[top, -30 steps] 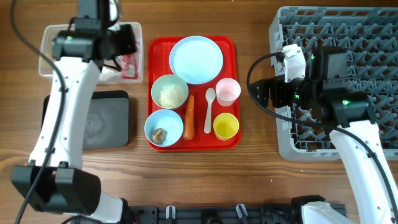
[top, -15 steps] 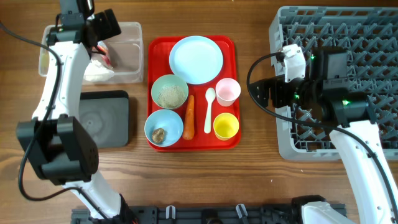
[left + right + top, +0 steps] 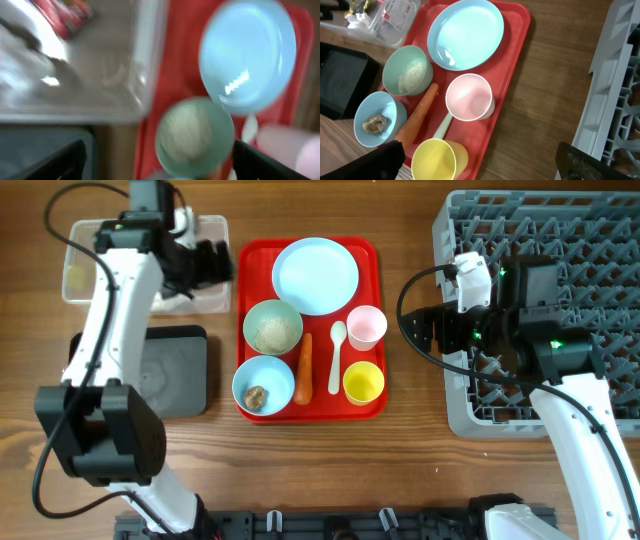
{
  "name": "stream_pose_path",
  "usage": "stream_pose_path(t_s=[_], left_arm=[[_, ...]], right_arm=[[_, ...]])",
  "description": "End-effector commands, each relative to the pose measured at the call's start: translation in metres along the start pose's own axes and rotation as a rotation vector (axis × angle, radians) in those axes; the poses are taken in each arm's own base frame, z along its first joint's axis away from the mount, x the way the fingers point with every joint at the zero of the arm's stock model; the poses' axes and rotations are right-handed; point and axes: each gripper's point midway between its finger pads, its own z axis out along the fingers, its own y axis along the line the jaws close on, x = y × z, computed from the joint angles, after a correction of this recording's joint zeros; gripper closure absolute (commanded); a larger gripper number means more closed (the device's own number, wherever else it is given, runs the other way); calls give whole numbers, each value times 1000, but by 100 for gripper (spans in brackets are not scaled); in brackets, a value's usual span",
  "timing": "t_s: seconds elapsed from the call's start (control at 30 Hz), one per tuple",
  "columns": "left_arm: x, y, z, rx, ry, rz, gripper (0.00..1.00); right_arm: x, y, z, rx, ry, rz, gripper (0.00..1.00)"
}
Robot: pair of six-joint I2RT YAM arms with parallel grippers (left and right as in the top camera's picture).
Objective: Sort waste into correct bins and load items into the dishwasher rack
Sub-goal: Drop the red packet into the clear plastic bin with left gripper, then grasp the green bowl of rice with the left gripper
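Overhead: the left end effector (image 3: 214, 264) hangs over the three o'clock edge of the clear rectangular plastic tub (image 3: 70, 230), which sits at ten o'clock on the brown wooden table (image 3: 410, 470). A yellow crinkled wrapper (image 3: 75, 277) lies inside the tub. At the tub's six o'clock lies the shallow black rectangular tray (image 3: 175, 375). The flat red plastic tray (image 3: 241, 330) at centre carries the round pale blue plate (image 3: 315, 275) at twelve o'clock, a pale green bowl of white rice (image 3: 248, 320), a pale blue bowl with a small brown lump (image 3: 275, 372) at seven o'clock, the orange carrot (image 3: 304, 368), the white spoon (image 3: 336, 355), the pink cup (image 3: 366, 326) and the yellow cup (image 3: 363, 383). The right end effector (image 3: 418, 330) hovers above bare table between the red tray and the large grey plastic lattice rack (image 3: 560, 240) at three o'clock

Left wrist: the view is badly blurred. The dark fingers (image 3: 60, 162) sit at seven and five o'clock, spread wide with nothing between them. A red crinkled wrapper (image 3: 62, 15) and crumpled white tissue (image 3: 17, 45) lie in the tub at eleven and nine o'clock

Right wrist: the fingers (image 3: 370, 160) fill the bottom corners, fully spread and gripping nothing. The two cups sit at six o'clock and the rack at three o'clock
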Motion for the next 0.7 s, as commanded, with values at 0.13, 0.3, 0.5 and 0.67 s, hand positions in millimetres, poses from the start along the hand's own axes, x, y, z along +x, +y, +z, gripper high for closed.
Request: stream_pose_path(t_s=[0.13, 0.3, 0.5, 0.67], left_arm=[[49, -59, 13, -3, 100, 173, 14], [81, -89, 38, -22, 128, 296, 14], [93, -104, 73, -64, 54, 393, 24], [100, -98, 92, -59, 42, 387, 33]], right_arm=[[-6, -2, 0, 9, -10, 23, 0], [-5, -2, 0, 10, -9, 24, 0], [-6, -2, 0, 10, -10, 23, 0], [-6, -2, 0, 10, -10, 23, 0]])
